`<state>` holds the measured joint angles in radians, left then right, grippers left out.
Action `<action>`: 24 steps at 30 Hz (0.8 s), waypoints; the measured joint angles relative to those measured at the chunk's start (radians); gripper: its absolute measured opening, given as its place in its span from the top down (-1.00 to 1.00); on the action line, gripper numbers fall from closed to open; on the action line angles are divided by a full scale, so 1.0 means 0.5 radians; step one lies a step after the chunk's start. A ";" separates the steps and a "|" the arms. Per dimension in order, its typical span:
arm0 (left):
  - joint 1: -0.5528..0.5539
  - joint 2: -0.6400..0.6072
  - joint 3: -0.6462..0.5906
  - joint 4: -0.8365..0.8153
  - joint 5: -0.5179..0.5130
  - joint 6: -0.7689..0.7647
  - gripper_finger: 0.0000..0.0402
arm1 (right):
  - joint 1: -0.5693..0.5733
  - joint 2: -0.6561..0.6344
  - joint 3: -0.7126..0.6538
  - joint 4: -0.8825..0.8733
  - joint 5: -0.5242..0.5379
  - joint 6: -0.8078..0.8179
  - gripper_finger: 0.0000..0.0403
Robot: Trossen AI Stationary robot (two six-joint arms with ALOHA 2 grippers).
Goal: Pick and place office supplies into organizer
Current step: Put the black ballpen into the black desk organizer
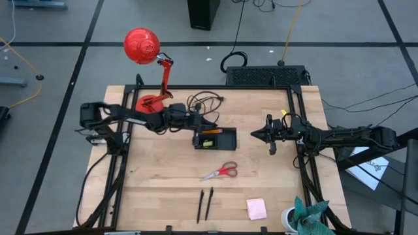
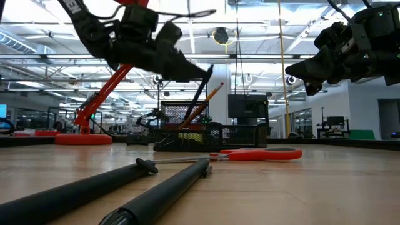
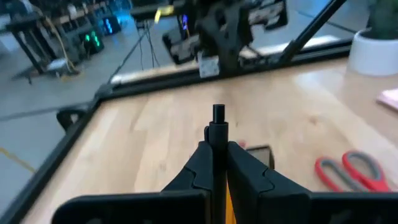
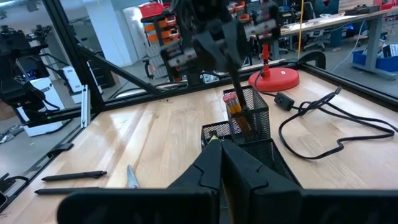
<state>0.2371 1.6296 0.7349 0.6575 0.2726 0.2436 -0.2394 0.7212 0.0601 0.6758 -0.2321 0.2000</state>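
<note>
The black organizer (image 1: 222,139) stands mid-table, with orange pencils (image 4: 235,106) upright in its mesh cup. My left gripper (image 1: 208,125) hovers over the organizer's left end, shut on a black pen (image 2: 200,94). My right gripper (image 1: 256,134) waits shut in the air, to the right of the organizer, touching nothing. Red-handled scissors (image 1: 221,172) lie flat on the table nearer the front. Two more black pens (image 1: 204,203) and a pink sticky-note pad (image 1: 256,209) lie by the near edge. My left gripper pinches the black pen between its two fingers, close to the pen's upper end (image 3: 218,115), which sticks up past the fingertips. The fingers come nearly level from the table's left and lie across the pen. It slants down, its lower end (image 2: 189,122) inside the organizer's mesh cup.
A red desk lamp (image 1: 147,52) and a looped black cable (image 1: 202,101) sit behind the organizer. A large black box (image 1: 266,75) stands at the far edge. A white pot with a green leafy plant occupies the near right corner.
</note>
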 joint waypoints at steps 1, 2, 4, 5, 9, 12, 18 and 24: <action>0.010 0.027 0.000 -0.001 0.000 -0.007 0.90 | 0.000 0.000 0.000 0.000 0.000 -0.004 0.98; 0.020 0.054 0.000 -0.001 0.000 -0.023 0.90 | 0.000 0.000 0.000 0.000 0.000 -0.005 0.98; 0.037 0.100 0.000 -0.008 0.000 -0.040 0.89 | 0.000 0.000 0.000 0.000 0.000 -0.005 0.98; 0.041 0.123 0.000 -0.008 0.000 -0.044 0.89 | 0.000 0.001 0.000 -0.001 0.000 -0.005 0.98; 0.047 0.175 0.000 -0.008 0.000 -0.055 0.88 | -0.001 0.000 0.000 0.000 0.000 -0.005 0.98; 0.047 0.174 0.000 -0.016 0.000 -0.051 0.88 | -0.001 0.000 0.000 0.000 0.001 -0.005 0.98; 0.047 0.174 0.000 -0.021 -0.001 -0.085 0.87 | 0.000 0.001 0.000 0.000 0.000 -0.005 0.98; 0.047 0.174 0.000 -0.021 -0.003 -0.141 0.82 | -0.001 0.000 0.000 0.000 0.000 -0.005 0.98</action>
<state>0.2607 1.7164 0.7349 0.6472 0.2710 0.1733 -0.2398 0.7212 0.0601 0.6758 -0.2321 0.1974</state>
